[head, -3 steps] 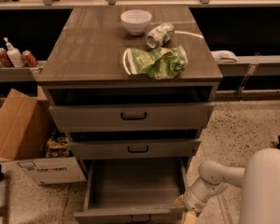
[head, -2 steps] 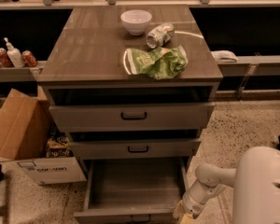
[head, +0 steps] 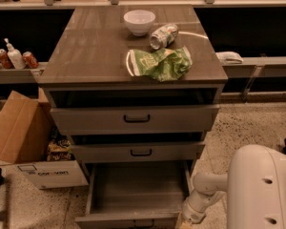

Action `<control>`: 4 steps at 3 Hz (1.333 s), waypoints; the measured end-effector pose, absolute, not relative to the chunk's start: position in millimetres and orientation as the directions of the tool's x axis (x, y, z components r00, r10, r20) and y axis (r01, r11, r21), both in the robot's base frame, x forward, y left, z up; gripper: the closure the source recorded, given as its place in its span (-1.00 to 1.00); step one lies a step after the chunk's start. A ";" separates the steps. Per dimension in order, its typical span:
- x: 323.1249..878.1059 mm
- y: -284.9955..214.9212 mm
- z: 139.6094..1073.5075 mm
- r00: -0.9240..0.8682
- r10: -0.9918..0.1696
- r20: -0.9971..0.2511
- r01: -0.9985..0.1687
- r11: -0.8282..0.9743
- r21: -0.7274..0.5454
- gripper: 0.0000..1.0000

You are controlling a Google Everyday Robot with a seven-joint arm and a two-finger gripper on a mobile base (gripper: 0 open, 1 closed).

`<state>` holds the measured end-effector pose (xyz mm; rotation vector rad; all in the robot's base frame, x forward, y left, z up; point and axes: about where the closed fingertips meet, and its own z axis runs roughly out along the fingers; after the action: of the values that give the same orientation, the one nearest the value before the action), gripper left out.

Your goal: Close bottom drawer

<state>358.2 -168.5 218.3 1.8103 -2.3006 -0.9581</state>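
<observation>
The bottom drawer (head: 133, 192) of the grey wood-grain cabinet stands pulled far out, its plain grey box interior empty. Its front panel (head: 126, 220) lies at the lower edge of the view, with the small black handle barely showing. The white arm (head: 214, 190) reaches down at the lower right, and my gripper (head: 185, 221) is low beside the drawer's right front corner, mostly cut off by the frame edge. The middle drawer (head: 140, 151) and top drawer (head: 136, 119) stand slightly out.
On the cabinet top lie a white bowl (head: 139, 22), a tipped can (head: 163, 36) and a green chip bag (head: 159, 63). A cardboard box (head: 24, 142) stands on the floor at the left. Cans and a bottle (head: 13, 57) sit on a shelf at the left.
The arm has moved further left and down toward the bottom drawer's right front corner. The drawer has not visibly moved.
</observation>
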 end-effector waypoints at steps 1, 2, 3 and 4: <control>350.9 -160.3 198.0 -0.365 -0.884 -0.293 -0.855 0.194 0.482 1.00; 355.5 -154.7 182.6 -0.419 -0.858 -0.297 -0.849 0.253 0.464 1.00; 371.5 -144.5 166.7 -0.462 -0.829 -0.315 -0.845 0.304 0.441 1.00; 384.1 -139.3 159.0 -0.488 -0.809 -0.327 -0.841 0.335 0.425 1.00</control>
<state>384.1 -139.3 159.0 1.6165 -2.6129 -0.8883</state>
